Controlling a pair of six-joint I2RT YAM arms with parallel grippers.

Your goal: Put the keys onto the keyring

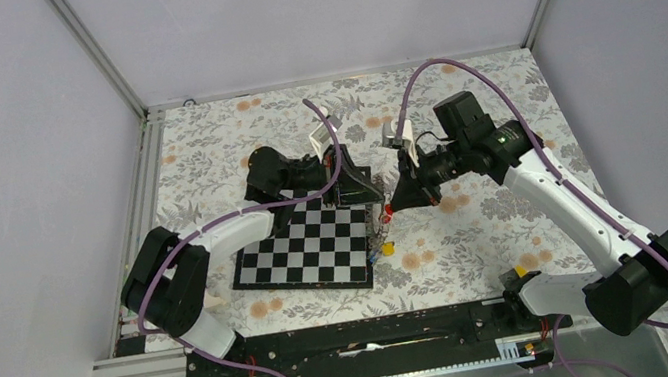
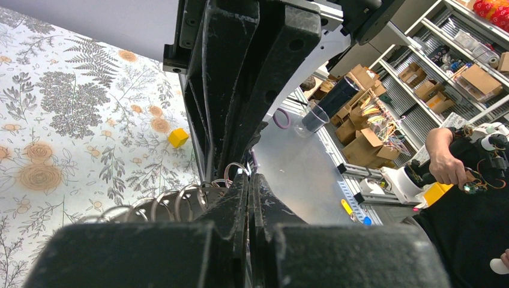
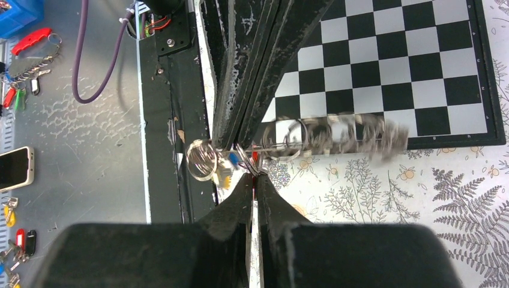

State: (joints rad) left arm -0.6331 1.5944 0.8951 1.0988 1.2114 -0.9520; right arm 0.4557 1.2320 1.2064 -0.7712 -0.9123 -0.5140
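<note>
The keyring (image 3: 327,135) hangs in mid-air between the two hands. In the right wrist view it runs across the middle of the frame just above the near border of the chessboard (image 3: 390,60), a row of thin, shiny grey wire loops blurred toward its right end. The left hand (image 2: 248,183) has its matte black, scuffed fingers pressed flat together. In its own view the loops lead from the lower left of the frame up to its tips, where one bright loop is pinched. The right hand (image 3: 253,180) is closed too, leaving only a hairline slit between its two wedge-shaped black fingers. Fine bent wire sits right at their tips, but whether that wire belongs to the big coil or to a key's own ring cannot be told. Just left of those tips hangs a smaller round split ring (image 3: 202,159), and beside it are the keys (image 3: 231,158), showing as a glossy blue plastic tag and a speck of red. The chessboard is flat and glossy, its black and white squares set in a dark frame. It lies on the desk (image 3: 390,204), which is covered in a pale cloth printed with grey ferns and orange flowers. A small yellow cube (image 2: 177,137) rests on that cloth at centre left of the left wrist view.
</note>
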